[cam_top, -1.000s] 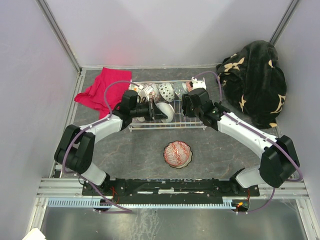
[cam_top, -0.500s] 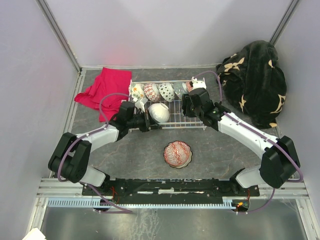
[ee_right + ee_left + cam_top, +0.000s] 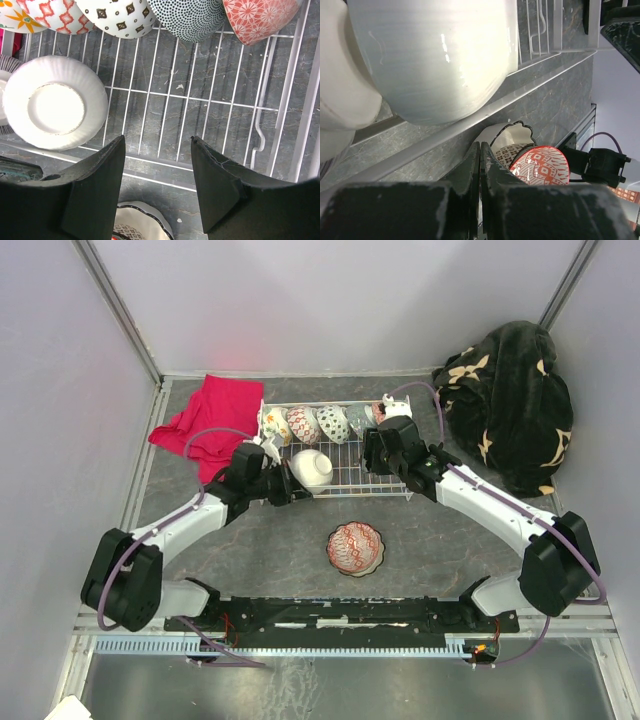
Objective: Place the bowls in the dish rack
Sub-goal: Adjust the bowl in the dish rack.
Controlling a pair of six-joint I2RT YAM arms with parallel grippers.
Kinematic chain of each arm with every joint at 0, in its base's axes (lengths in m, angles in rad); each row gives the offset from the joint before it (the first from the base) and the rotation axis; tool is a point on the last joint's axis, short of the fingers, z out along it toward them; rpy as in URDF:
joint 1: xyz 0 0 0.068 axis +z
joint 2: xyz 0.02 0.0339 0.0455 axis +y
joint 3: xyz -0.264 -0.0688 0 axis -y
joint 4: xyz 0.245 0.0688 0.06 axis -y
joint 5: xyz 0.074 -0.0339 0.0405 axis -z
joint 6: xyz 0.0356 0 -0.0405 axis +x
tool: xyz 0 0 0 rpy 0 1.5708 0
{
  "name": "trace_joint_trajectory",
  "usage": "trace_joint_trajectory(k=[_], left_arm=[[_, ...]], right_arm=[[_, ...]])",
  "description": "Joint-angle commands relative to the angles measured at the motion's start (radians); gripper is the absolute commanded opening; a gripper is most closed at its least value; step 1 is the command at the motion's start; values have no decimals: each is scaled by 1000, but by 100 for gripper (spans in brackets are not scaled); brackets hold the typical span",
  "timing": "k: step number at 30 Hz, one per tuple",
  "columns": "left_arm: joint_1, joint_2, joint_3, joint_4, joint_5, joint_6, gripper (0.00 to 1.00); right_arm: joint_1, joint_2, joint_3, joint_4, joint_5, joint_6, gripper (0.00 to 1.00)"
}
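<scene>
Riskily, with our left gripper [image 3: 480, 162] closed empty and right gripper [image 3: 157, 146] open, we might have nudged the white bowl [image 3: 312, 468] over the dish rack's [image 3: 380, 494] near rim.

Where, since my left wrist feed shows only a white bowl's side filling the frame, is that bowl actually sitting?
Observer: The white bowl lies base up on the grid floor of the dish rack, toward its near left end.
Operator: Is anything else loaded?
Observer: A row of patterned bowls stands along the rack's far side.
Operator: And the other arm?
Observer: The right gripper hangs over the rack's right half, jaws apart, holding nothing.
</scene>
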Motion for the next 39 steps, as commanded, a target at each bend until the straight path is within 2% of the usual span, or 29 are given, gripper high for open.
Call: trace_joint_trajectory(k=[1, 6, 10, 20, 22, 24, 28, 33, 39], left_arm=[[1, -56, 42, -31, -30, 12, 5], [-6, -141, 54, -34, -32, -2, 5], [-11, -226, 71, -49, -62, -7, 9], [-10, -483, 67, -205, -428, 40, 25], [-11, -510, 61, -220, -492, 46, 29], [-11, -535, 36, -220, -550, 48, 32], [-9, -589, -6, -225, -631, 49, 39], [-4, -634, -50, -235, -719, 51, 52], [6, -651, -95, -221, -767, 56, 57]], right_arm=[[4, 6, 28, 46, -25, -4, 63], [4, 39, 34, 76, -89, -13, 65], [5, 64, 32, 106, -138, -17, 71], [4, 128, 0, 259, -302, 7, 83], [4, 131, -19, 315, -340, 19, 88], [4, 137, -37, 380, -392, 31, 99], [5, 157, -49, 436, -422, 50, 99], [4, 217, -15, 458, -452, 76, 99], [2, 241, 0, 468, -451, 77, 99]])
